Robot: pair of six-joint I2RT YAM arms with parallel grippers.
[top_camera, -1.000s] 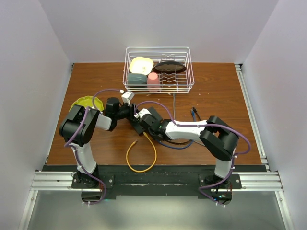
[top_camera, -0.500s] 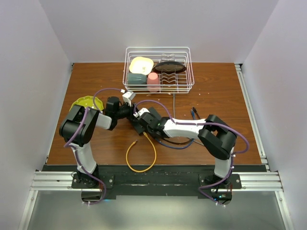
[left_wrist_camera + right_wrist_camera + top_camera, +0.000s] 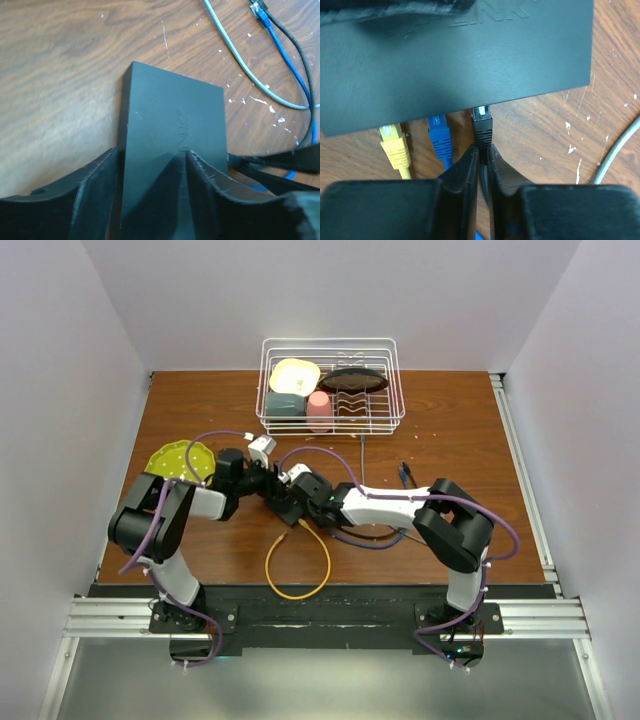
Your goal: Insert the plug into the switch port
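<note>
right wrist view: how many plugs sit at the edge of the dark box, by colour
yellow plug: 1
blue plug: 1
black plug: 1
total: 3

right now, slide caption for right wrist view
Right gripper gripping black plug at the switch, beside blue plug and yellow plug

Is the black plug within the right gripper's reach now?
Likely yes: the right gripper sits directly behind the black plug, fingers around its cable; the neighbouring blue plug stands apart.
</note>
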